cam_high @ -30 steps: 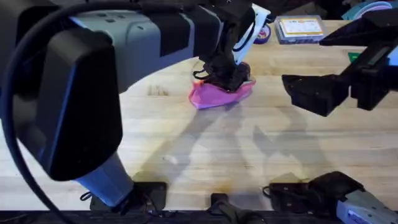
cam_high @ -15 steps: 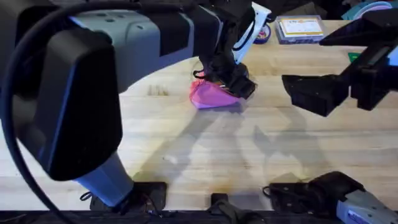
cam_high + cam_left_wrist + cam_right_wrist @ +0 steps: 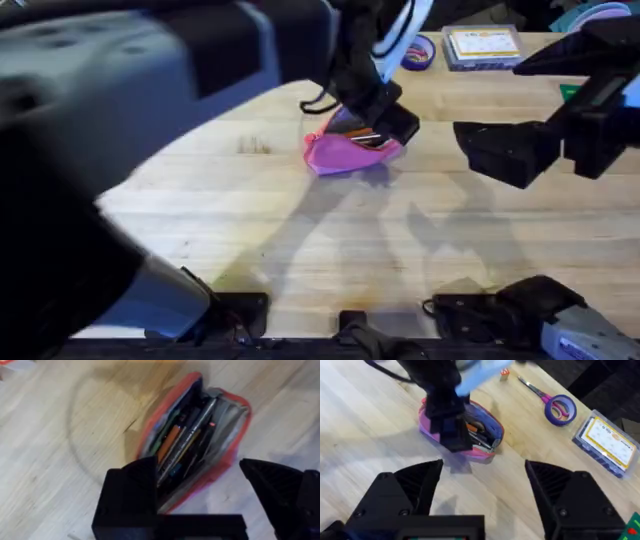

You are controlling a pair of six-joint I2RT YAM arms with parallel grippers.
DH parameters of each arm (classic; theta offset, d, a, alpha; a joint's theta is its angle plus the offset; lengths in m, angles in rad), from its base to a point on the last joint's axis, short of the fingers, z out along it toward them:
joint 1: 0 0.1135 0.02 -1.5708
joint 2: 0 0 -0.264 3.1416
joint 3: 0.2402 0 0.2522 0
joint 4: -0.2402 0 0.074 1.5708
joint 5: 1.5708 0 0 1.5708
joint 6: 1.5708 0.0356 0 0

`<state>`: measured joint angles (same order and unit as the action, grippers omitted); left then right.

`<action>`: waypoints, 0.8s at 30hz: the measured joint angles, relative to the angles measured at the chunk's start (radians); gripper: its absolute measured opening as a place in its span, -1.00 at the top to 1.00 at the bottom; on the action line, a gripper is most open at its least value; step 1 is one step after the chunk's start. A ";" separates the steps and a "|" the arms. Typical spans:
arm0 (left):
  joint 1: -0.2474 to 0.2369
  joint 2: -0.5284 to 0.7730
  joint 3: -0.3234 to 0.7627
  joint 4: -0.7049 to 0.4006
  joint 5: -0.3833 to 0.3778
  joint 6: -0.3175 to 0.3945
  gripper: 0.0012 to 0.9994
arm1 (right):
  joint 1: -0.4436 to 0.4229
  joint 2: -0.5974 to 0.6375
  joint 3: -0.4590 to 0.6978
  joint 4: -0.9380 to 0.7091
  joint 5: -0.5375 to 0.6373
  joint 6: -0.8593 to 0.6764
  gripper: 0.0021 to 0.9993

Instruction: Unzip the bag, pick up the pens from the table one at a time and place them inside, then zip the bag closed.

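The pink bag (image 3: 345, 153) lies on the table (image 3: 300, 230) with its zipper open. In the left wrist view the bag (image 3: 230, 455) gapes wide, and pens lie lengthwise inside: a silver-grey one (image 3: 195, 422) among darker and orange ones. My left gripper (image 3: 390, 118) hovers open just above the bag's right end, its fingers (image 3: 130, 495) holding nothing. My right gripper (image 3: 490, 150) hangs open in the air to the right of the bag, well apart from it. From the right wrist view the bag (image 3: 482, 451) sits ahead, partly covered by the left gripper (image 3: 452, 435).
Purple-handled scissors (image 3: 555, 406) and a clear plastic box (image 3: 607, 445) lie beyond the bag at the table's far right. The left arm looms large across the upper left of the overhead view. Bare wood stretches in front of the bag.
My left gripper has lifted off the bag, exposing the open mouth. The left arm has risen closer to the camera. The right arm has not moved.
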<state>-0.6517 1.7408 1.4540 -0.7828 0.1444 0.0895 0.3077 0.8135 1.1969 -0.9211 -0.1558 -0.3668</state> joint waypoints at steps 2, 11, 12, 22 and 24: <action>0.005 -0.054 0.002 -0.016 0.001 0.001 -0.99 | 0.000 0.000 0.000 0.000 0.000 0.000 -1.00; 0.064 -0.221 0.015 -0.174 0.001 0.086 -0.99 | 0.000 0.000 0.000 0.000 0.000 0.000 -1.00; 0.075 -0.235 0.015 -0.188 0.001 0.100 -0.99 | 0.000 0.000 0.000 0.000 0.000 0.000 -1.00; 0.236 -0.409 0.015 -0.401 0.109 0.333 -0.99 | 0.000 0.000 0.000 0.000 0.000 0.000 -1.00; 0.264 -0.418 0.015 -0.420 0.139 0.366 -0.99 | 0.000 0.000 0.000 0.000 0.000 0.000 -1.00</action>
<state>-0.3879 1.3227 1.4689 -1.2029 0.2836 0.4559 0.3077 0.8135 1.1969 -0.9215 -0.1558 -0.3671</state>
